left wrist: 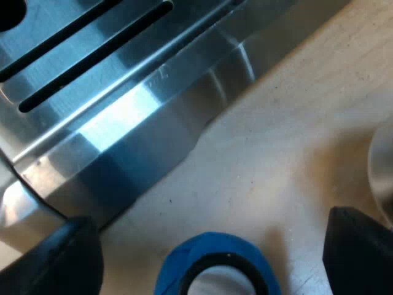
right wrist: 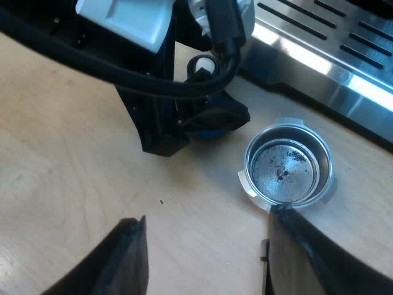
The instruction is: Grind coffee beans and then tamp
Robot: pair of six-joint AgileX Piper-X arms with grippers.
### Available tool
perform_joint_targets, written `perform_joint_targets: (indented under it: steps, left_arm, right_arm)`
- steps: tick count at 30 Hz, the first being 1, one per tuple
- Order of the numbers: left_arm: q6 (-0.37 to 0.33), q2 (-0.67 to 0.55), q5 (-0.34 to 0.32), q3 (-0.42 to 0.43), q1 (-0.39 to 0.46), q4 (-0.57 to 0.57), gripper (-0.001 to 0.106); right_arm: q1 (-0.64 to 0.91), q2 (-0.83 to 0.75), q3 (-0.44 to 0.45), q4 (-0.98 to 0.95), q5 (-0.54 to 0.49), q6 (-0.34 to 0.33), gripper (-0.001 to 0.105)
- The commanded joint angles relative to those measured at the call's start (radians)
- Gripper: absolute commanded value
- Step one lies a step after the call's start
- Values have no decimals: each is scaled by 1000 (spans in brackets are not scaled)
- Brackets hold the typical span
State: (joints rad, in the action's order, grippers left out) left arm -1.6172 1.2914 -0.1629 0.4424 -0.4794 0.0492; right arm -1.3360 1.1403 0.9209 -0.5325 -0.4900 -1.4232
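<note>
We reckon pickup's in hand: left gripper point(left wrist: 207, 230) gapes astride the blue round tamper point(left wrist: 212, 246) (closing comes next); right gripper point(right wrist: 206, 218) gapes, empty.

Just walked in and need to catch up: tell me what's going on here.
The left gripper hangs open over the blue tamper, which stands on the wooden table beside the espresso machine, without touching it. The right gripper is open by the metal holder, which lies loose on the table, its basket holding only a few dark specks. Nothing is gripped, and neither grinding nor tamping looks done.
</note>
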Motion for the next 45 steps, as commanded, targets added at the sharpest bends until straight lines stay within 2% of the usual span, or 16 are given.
perform_joint_targets:
  steps: [1, 6, 12, 14, 18, 19, 20, 26, 38, 45]
  left_arm:
    - [3, -3, 10, 5, -6, -10, 75]
    - [3, -3, 10, 5, -6, -10, 74]
    - [3, -3, 10, 5, -6, -10, 62]
    - [3, -3, 10, 5, -6, -8, 54]
    - [3, -3, 10, 5, -6, -6, 43]
    - [3, -3, 10, 5, -6, -3, 30]
    - [3, -3, 10, 5, -6, -3, 24]
    - [3, -3, 10, 5, -6, -3, 0]
    - [3, -7, 10, 5, -6, 2, 1]
    - [3, -69, 10, 5, -6, 75, 1]
  right_arm:
    - [7, -10, 8, 5, 0, -16, 47]
    - [7, -10, 8, 5, 0, -16, 47]
    - [7, -10, 8, 5, 0, -16, 47]
    - [7, -10, 8, 5, 0, -16, 47]
    - [7, -10, 8, 5, 0, -16, 47]
    - [7, -10, 8, 5, 0, -16, 47]
    - [7, -10, 8, 5, 0, -16, 47]
    - [7, -10, 8, 5, 0, -16, 47]
    - [7, -10, 8, 5, 0, -16, 47]
    - [7, -10, 8, 5, 0, -16, 47]
